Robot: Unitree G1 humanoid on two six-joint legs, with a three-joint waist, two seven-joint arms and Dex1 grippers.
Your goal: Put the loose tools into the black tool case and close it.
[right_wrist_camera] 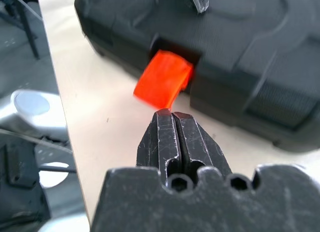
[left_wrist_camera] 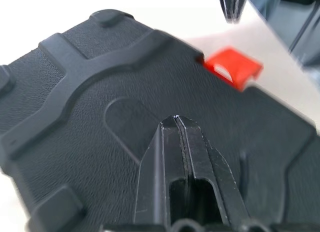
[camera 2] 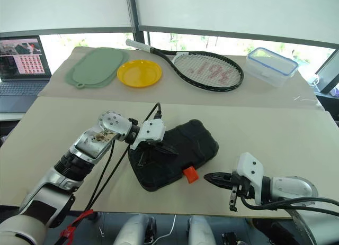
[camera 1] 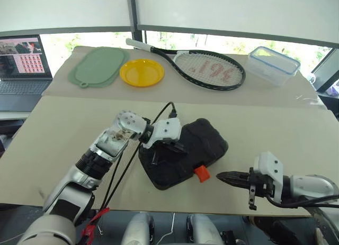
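Observation:
The black tool case (camera 1: pixel 206 142) lies with its lid facing up near the table's front edge. Its orange latch (camera 1: pixel 202 173) sticks out from the front side, flipped outward. My left gripper (camera 1: pixel 177 147) is shut and empty, its fingertips (left_wrist_camera: pixel 175 123) over the case's textured lid, close to the surface; I cannot tell if they touch. My right gripper (camera 1: pixel 220 176) is shut and empty, to the right of the case and level with the table. It points at the latch (right_wrist_camera: pixel 162 79) with a small gap between them. The loose tools are out of view.
A tennis racket (camera 1: pixel 209 67), a yellow plate (camera 1: pixel 141 73), a green mat (camera 1: pixel 99 66) and a clear box with a blue-rimmed lid (camera 1: pixel 274 65) lie along the far side. A laptop (camera 1: pixel 24 62) stands off the table's left. A black cable (camera 1: pixel 122 171) hangs beside my left forearm.

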